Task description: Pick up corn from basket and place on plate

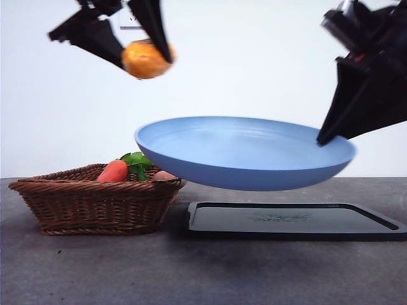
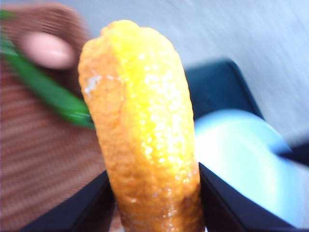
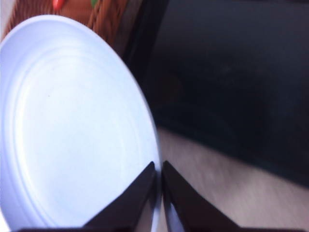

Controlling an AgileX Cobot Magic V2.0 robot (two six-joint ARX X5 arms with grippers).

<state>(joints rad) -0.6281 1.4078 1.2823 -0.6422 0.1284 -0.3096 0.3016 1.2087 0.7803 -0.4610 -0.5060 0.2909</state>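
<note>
Wicker basket (image 1: 95, 206) sits at about eight o'clock in the front view, holding a red-orange carrot (image 1: 113, 171) with green leaves (image 1: 137, 161) and a small tan ball (image 1: 163, 175) by its rim. Above it, at eleven o'clock, the left gripper (image 1: 145, 54) hangs in the air with its jaws clamped on the corn (image 1: 145, 59), seen end-on as an orange knob. The light-blue plate (image 1: 245, 152) floats tilted at the centre, clear of the flat black tray (image 1: 296, 221) lying under it at five o'clock. The right gripper (image 1: 324, 135), at three o'clock, pinches the plate's rim with jaws nearly closed.

Only the left wrist view shows the corn's (image 2: 142, 135) full length and bumpy kernels between the two jaws, with the basket (image 2: 38, 150), leaves and plate (image 2: 241, 159) blurred behind. The right wrist view shows the plate's bare inside (image 3: 72, 125), nothing resting on it, and the tray (image 3: 227, 82) beyond.
</note>
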